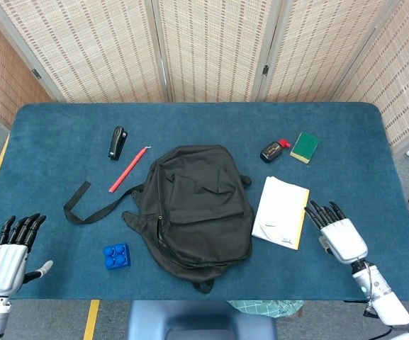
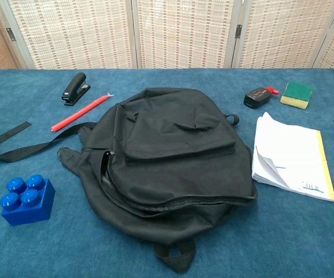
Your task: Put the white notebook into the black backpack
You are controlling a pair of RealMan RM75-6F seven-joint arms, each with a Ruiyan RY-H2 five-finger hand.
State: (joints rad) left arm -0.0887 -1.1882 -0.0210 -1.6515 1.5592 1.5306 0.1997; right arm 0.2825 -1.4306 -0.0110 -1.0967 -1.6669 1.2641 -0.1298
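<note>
Nothing done yet — notebook (image 1: 281, 212) lying right of centre, just beside the backpack (image 1: 193, 205). Right hand (image 1: 339, 232) spread and empty near it; left hand (image 1: 9, 255) lower left, fingers apart, empty.

The robot's left hand (image 1: 9, 255) hovers at the near left table edge, fingers extended together, holding nothing. Its right hand (image 1: 337, 232) lies at the near right, fingers spread and empty, wrist trailing off-frame.
</note>
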